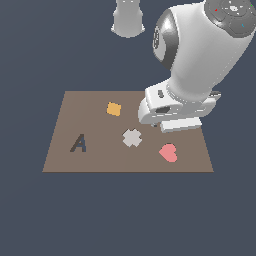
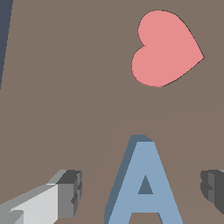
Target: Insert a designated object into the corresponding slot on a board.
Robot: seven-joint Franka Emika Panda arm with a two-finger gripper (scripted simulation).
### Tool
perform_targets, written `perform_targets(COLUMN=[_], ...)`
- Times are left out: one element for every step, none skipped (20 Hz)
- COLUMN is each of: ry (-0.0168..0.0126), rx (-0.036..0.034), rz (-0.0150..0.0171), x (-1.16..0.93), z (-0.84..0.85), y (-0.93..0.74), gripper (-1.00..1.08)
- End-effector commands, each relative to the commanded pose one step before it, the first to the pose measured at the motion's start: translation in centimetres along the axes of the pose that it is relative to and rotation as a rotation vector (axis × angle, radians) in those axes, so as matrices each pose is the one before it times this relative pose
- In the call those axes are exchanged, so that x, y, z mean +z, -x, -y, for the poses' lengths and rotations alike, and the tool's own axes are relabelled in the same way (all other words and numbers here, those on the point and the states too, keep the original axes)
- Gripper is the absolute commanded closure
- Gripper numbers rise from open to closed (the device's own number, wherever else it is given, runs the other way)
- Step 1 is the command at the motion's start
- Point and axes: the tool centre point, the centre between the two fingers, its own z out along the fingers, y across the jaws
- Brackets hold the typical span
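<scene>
The light-blue A block [image 2: 146,188] stands on the brown board [image 2: 65,87] in the wrist view. My gripper [image 2: 142,189] is open, and the block sits between its two fingers [image 2: 70,192] without touching them. In the exterior view my hand [image 1: 172,110] hovers low over the board's back right part and hides the block. The dark A-shaped slot [image 1: 78,143] lies near the board's [image 1: 60,160] left side, far from my hand.
A pink heart [image 1: 168,153] lies on the board in front of my hand, and shows beyond the block in the wrist view [image 2: 164,50]. An orange square [image 1: 114,109] and a grey cross shape [image 1: 132,138] lie mid-board. The arm's base [image 1: 128,20] stands behind.
</scene>
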Motion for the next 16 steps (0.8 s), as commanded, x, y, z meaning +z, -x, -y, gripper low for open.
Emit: perform_targets(ry=[0.00026,0.00000,0.00034,0.00000,0.00000,0.00000,0.00000,0.00000,0.00000,0.00000,0.00000,0.00000,0.00000,0.00000,0.00000,0.00000], rx=[-0.00018,0.00000,-0.00017,0.00000,0.00000,0.00000,0.00000,0.00000,0.00000,0.00000,0.00000,0.00000,0.00000,0.00000,0.00000,0.00000], rz=[-0.00004,0.00000,-0.00058,0.00000,0.00000,0.00000,0.00000,0.00000,0.00000,0.00000,0.00000,0.00000,0.00000,0.00000,0.00000,0.00000], x=[0.647,0.113,0.003,0.000,0.000,0.000,0.000,0.000,0.000,0.000,0.000,0.000,0.000,-0.008,-0.063,-0.189], z=[0.032,0.004,0.013,0.000,0.000,0.000,0.000,0.000,0.000,0.000,0.000,0.000,0.000,-0.005,0.002,0.005], y=[-0.032,-0.007,0.000,0.000,0.000,0.000,0.000,0.000,0.000,0.000,0.000,0.000,0.000,-0.009,-0.005,-0.014], gripper=[-0.92,-0.92,-0.92,1.08,1.08,1.08,1.08,1.08,1.08,1.08,1.08,1.08,1.08,1.08,1.08,1.08])
